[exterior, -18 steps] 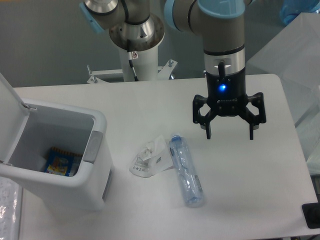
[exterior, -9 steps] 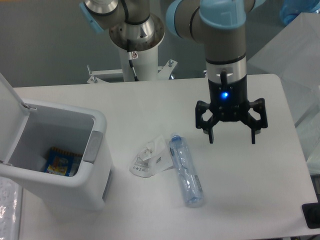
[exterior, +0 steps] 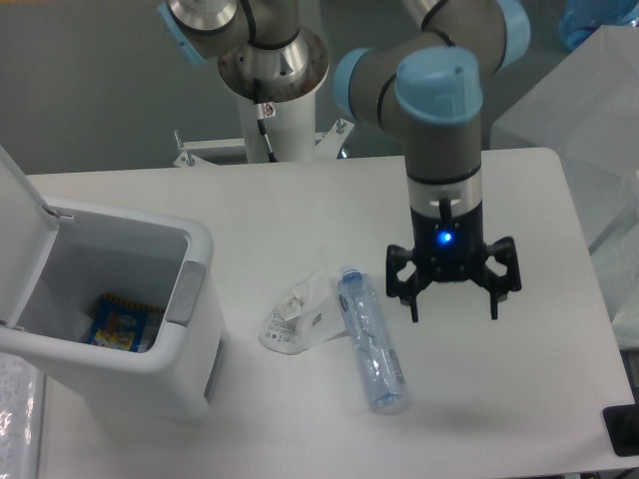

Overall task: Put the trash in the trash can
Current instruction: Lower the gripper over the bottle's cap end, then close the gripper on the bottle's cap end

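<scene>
Pincer [exterior: 453, 307] lower; bin lid [exterior: 18, 215] cropped

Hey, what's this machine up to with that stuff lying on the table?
A robot arm is tidying trash into the white trash can, whose lid is open. Its pincer hangs open and empty over the table, just right of a crushed plastic bottle and a crumpled wrapper. Both lie untouched on the table; nothing is grasped yet.

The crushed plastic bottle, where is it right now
The crushed bottle lies flat on the table near the middle of the view, its cap end against the white wrapper, left of and below the open gripper.
</scene>
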`<move>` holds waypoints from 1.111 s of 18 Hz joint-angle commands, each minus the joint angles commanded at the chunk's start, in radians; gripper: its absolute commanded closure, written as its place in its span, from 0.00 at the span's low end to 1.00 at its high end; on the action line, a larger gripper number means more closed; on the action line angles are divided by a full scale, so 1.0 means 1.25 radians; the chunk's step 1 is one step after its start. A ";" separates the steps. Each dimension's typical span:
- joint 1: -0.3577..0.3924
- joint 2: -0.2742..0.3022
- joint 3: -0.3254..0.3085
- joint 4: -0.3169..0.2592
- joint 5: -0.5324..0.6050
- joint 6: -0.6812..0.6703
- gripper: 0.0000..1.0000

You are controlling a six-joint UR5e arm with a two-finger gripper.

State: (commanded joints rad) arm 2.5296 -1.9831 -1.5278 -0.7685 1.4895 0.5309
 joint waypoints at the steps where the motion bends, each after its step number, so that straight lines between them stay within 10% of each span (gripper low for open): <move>1: -0.004 -0.025 0.004 0.001 0.000 -0.003 0.00; 20: -0.049 -0.172 -0.002 0.001 -0.015 -0.085 0.00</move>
State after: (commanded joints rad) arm 2.4682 -2.1981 -1.5309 -0.7670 1.4711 0.4249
